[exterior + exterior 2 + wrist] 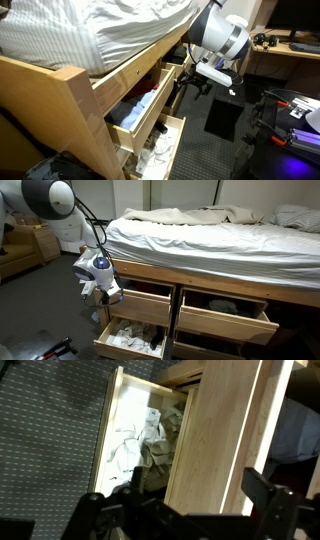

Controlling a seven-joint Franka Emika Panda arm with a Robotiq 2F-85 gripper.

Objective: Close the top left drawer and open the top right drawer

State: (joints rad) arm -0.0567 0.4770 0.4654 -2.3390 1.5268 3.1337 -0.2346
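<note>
Rumpled white bedding (200, 230) covers the wooden bed (60, 92), its drawers hanging open over dark carpet (212, 157). The end effector (108, 293) hovers, fingers spread, beside the top left drawer (145, 308).

Bed frame (75, 100) and drawer fronts (140, 308): pale wood, smooth, satin finish. Bedding (200, 235): white cloth, rumpled, matt. Arm shell (225, 38): glossy white plastic. Floor (50, 450): dark speckled carpet, rough. Lower drawer contents (135, 445): crumpled pale cloth.
</note>
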